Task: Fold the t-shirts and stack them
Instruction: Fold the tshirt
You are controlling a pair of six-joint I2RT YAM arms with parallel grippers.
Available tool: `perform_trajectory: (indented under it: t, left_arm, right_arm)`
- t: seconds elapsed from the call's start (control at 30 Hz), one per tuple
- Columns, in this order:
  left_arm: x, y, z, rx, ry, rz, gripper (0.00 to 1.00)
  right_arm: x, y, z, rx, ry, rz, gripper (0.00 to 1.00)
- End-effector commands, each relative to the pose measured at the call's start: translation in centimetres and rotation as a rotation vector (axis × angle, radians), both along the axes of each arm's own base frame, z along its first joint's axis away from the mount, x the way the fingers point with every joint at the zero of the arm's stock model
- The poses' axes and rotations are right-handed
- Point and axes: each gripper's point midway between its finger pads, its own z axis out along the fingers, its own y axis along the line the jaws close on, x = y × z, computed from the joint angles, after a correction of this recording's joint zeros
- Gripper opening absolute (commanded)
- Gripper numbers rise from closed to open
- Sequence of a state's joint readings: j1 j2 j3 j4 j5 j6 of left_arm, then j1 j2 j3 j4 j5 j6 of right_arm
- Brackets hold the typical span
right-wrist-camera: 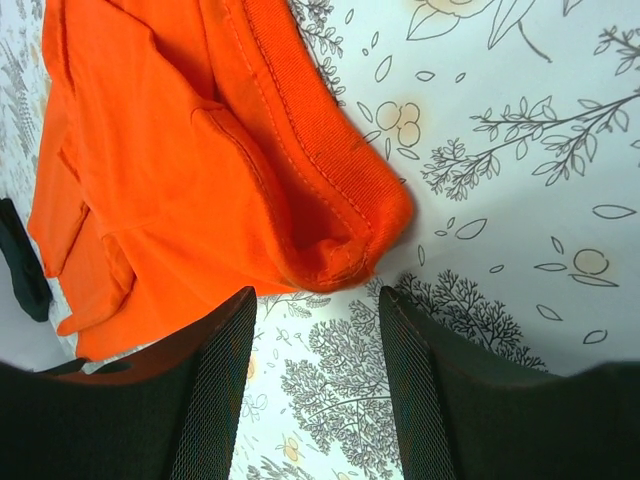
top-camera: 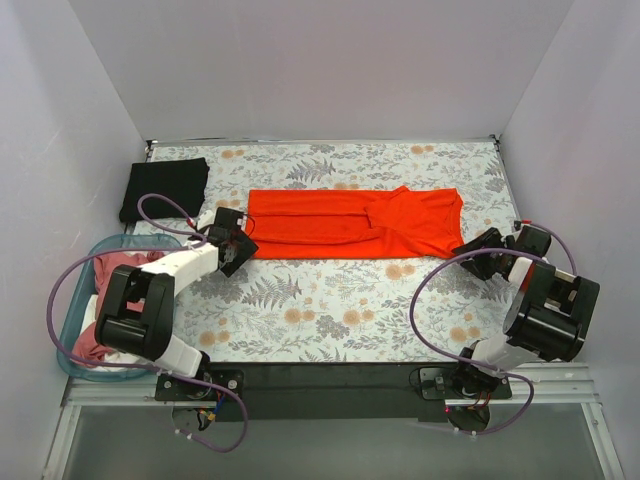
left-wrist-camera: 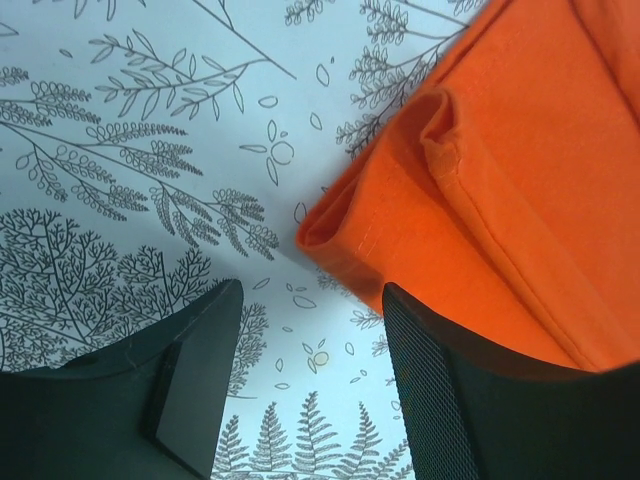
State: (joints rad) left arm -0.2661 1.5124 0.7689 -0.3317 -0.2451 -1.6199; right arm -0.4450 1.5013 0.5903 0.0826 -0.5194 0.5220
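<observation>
Robot lab test cell. Plain white panel walls (top-camera: 320, 60) box in a floral-cloth table (top-camera: 330, 310). Arm bases are bolted to a black rail (top-camera: 330, 378).

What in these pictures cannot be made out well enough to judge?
- Top view: the left arm covers part of the teal basket, so the pink cloth inside cannot be counted.
- Top view: left gripper and right gripper too small to show contact with the orange t-shirt.
- Left wrist view: the frame edge cuts the orange t-shirt; only a corner shows.
- Right wrist view: a dark sliver at the left edge, maybe the black t-shirt.
</observation>
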Motion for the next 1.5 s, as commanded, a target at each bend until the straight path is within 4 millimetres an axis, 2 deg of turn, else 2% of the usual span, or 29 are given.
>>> perform_trajectory:
  t: [0.0, 0.23, 0.43, 0.53, 0.67, 0.73, 0.77, 0.8, 0.87, 0.9, 1.0, 1.13, 1.17, 1.23, 1.3, 1.37, 1.4, 1.47]
  left_arm:
    - [0.8, 1.1, -0.1, 0.022, -0.005, 0.046, 0.56]
    - [1.0, 1.4, -0.9, 0.028, 0.013, 0.051, 0.5]
    - [1.2, 1.3, -1.9, 0.032, 0.043, 0.046, 0.37]
    - [1.4, 1.5, -2.1, 0.041, 0.051, 0.046, 0.27]
    - [1.4, 2.0, -2.4, 0.058, 0.068, 0.053, 0.12]
    - [1.2, 2.2, -2.8, 0.067, 0.091, 0.053, 0.0]
    - [1.2, 2.3, -3.0, 0.071, 0.096, 0.057, 0.0]
    - [1.3, 2.4, -3.0, 0.074, 0.103, 0.056, 0.0]
    - [0.8, 2.6, -3.5, 0.085, 0.136, 0.059, 0.0]
    - [0.7, 2.8, -3.5, 0.091, 0.147, 0.061, 0.0]
    - [-0.7, 3.4, -3.2, 0.115, 0.212, 0.075, 0.0]
    - [-4.5, 3.7, -2.8, 0.101, 0.279, 0.082, 0.0]
    - [-6.2, 3.8, -3.3, 0.097, 0.311, 0.081, 0.0]
    - [-7.8, 3.9, -2.5, 0.08, 0.315, 0.087, 0.0]
    - [-9.1, 4.1, -2.2, 0.078, 0.318, 0.089, 0.0]
    - [-9.5, 4.1, -1.1, 0.066, 0.284, 0.085, 0.0]
    - [-9.8, 4.1, -1.1, 0.062, 0.283, 0.083, 0.0]
    - [-10.0, 3.9, -0.9, 0.046, 0.274, 0.075, 0.03]
  right_arm:
    - [0.7, -0.5, -0.2, -0.01, -0.026, -0.01, 0.59]
    - [1.3, -0.8, -0.9, -0.008, -0.021, -0.009, 0.57]
    - [1.3, -0.9, -2.1, -0.003, 0.001, -0.008, 0.56]
    - [1.5, -1.2, -2.5, -0.016, 0.01, -0.014, 0.52]
    - [2.0, -1.8, -2.5, -0.039, 0.005, -0.008, 0.43]
    - [2.2, -2.3, -2.6, -0.047, 0.005, -0.012, 0.31]
    - [2.5, -2.5, -2.5, -0.053, -0.002, -0.013, 0.26]
    - [2.6, -2.7, -2.4, -0.051, -0.004, -0.011, 0.16]
    - [3.0, -3.0, -2.3, -0.057, -0.008, -0.012, 0.05]
    - [3.2, -3.2, -2.0, -0.058, -0.009, -0.016, 0.01]
    - [2.9, -3.8, -1.8, -0.071, 0.007, -0.031, 0.01]
    - [0.1, -4.1, -2.6, -0.105, 0.109, -0.073, 0.01]
    - [-0.8, -3.9, -2.5, -0.109, 0.135, -0.075, 0.01]
    - [-2.6, -3.9, -2.7, -0.144, 0.18, -0.087, 0.01]
    - [-4.5, -3.9, -3.3, -0.165, 0.25, -0.101, 0.01]
    - [-5.8, -4.0, -3.3, -0.187, 0.276, -0.111, 0.01]
    - [-6.1, -4.1, -3.4, -0.197, 0.282, -0.118, 0.01]
    - [-6.3, -3.9, -3.1, -0.198, 0.274, -0.114, 0.09]
